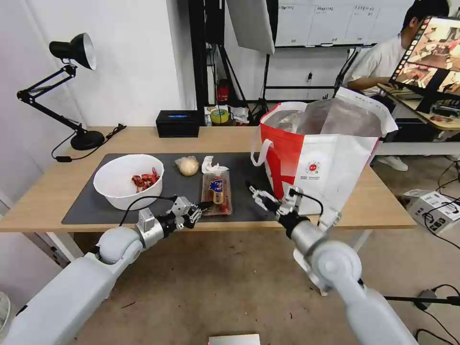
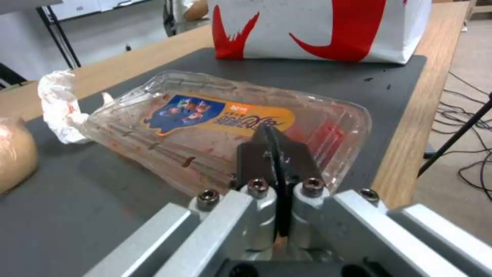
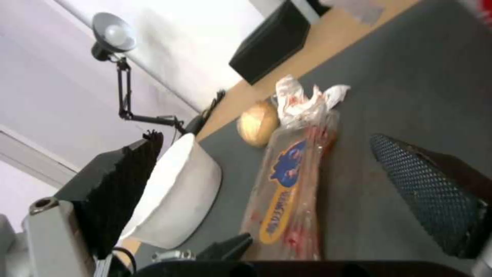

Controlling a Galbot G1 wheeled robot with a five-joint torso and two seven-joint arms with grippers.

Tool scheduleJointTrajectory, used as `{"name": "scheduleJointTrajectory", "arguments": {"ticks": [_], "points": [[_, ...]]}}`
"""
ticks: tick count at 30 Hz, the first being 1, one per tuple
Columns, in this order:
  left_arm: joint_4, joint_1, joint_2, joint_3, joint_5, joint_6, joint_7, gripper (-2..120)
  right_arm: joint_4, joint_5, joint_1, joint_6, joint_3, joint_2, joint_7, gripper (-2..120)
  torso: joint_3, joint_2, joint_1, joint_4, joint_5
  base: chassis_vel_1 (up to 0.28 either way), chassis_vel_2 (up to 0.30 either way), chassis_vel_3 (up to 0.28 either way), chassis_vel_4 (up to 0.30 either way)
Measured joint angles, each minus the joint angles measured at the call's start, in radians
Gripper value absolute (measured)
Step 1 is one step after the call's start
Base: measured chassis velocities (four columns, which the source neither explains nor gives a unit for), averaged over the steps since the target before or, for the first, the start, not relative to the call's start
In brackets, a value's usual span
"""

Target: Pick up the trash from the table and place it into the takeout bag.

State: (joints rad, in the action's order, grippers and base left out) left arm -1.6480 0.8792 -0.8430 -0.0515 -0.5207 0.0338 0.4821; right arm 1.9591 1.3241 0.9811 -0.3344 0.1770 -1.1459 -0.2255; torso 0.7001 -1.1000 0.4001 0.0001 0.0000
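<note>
Fingers of the left gripper (image 1: 205, 206) are pressed together at the near left corner of the clear plastic tray (image 1: 216, 190); the left wrist view shows the dark pads (image 2: 274, 154) flat against each other on the tray's near edge (image 2: 225, 123), though whether a lip of plastic is caught between them cannot be told. Directly ahead of those fingertips the tray runs lengthwise away from the robot, its orange and blue label uppermost, on the dark grey mat of the table (image 1: 48, 191). Just beyond the tray's far end lies the crumpled tissue (image 1: 211, 166), with the wrapped bun (image 1: 188, 166) beside it. Off to the gripper's left sits the white bowl (image 1: 128, 179) holding red shells. The right gripper (image 1: 256, 194) hovers on the tray's other side, fingers spread, a little apart from it. Behind and to the right of that gripper stands the takeout bag (image 1: 330, 163), upright and open at the top. Of the two arms the left is the one at the tray, so any lift would likely carry it rightward across the mat toward the bag.
</note>
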Motion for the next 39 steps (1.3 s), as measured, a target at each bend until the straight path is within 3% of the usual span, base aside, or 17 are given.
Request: {"name": "scheduleJointTrajectory", "arguments": {"ticks": [11, 39], "points": [[-0.015, 0.033, 0.000, -0.024, -0.007, 0.011, -0.001, 0, -0.114, 0.154, -0.189, -0.164, -0.074, -0.067, -0.281, 100, 0.000, 0.000, 0.000, 0.0000, -0.0001, 0.000, 0.000, 0.000, 0.000], [-0.025, 0.051, -0.005, -0.032, -0.022, 0.022, 0.007, 0, -0.302, 0.189, -0.339, -0.329, -0.139, -0.146, -0.308, 100, 0.000, 0.000, 0.000, -0.0001, 0.0000, 0.000, 0.000, 0.000, 0.000]]}}
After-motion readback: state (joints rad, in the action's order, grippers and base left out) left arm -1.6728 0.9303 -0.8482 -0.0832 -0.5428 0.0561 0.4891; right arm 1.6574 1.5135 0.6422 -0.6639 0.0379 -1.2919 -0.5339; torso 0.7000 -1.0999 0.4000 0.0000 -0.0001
